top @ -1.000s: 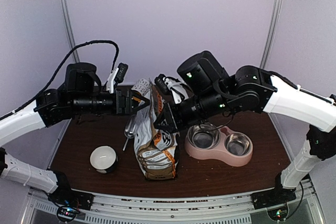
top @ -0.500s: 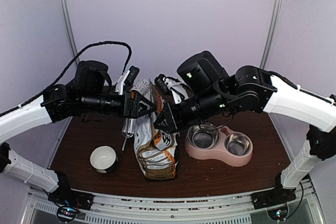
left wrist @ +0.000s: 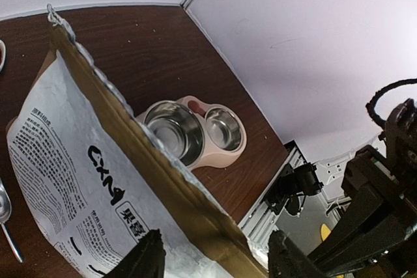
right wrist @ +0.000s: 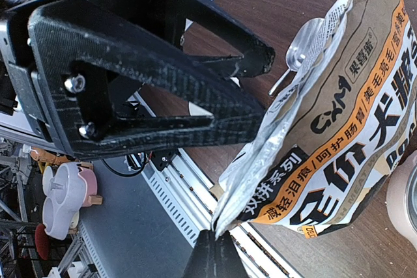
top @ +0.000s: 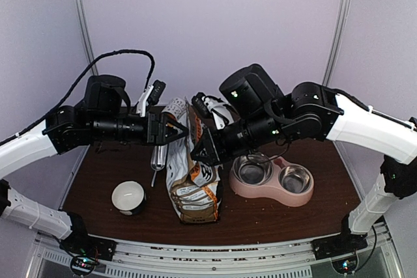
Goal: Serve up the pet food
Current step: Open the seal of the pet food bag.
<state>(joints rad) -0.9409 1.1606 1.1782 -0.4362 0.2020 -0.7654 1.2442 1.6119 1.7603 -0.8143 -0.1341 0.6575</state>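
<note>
The printed pet food bag [top: 193,177] stands upright mid-table, its top torn open. No kibble shows; it is hidden inside the bag. My right gripper [top: 199,150] is shut on the bag's top edge, and the right wrist view shows the shut tips [right wrist: 215,234] pinching the bag's silver-lined lip [right wrist: 339,141]. My left gripper [top: 177,130] is open at the bag's upper left. In the left wrist view its fingers [left wrist: 148,258] straddle the bag's brown torn rim [left wrist: 163,180] without closing. The pink double bowl [top: 273,181] with steel cups sits right of the bag, both cups empty.
A white round bowl [top: 128,196] sits at the front left. A metal scoop [top: 158,158] lies left of the bag, below the left gripper. The double bowl also shows in the left wrist view [left wrist: 195,128]. Walls close the table's back and sides.
The left gripper pushed right toward the bag's top, then drew back slightly left. The right gripper and the bag have stayed put.
</note>
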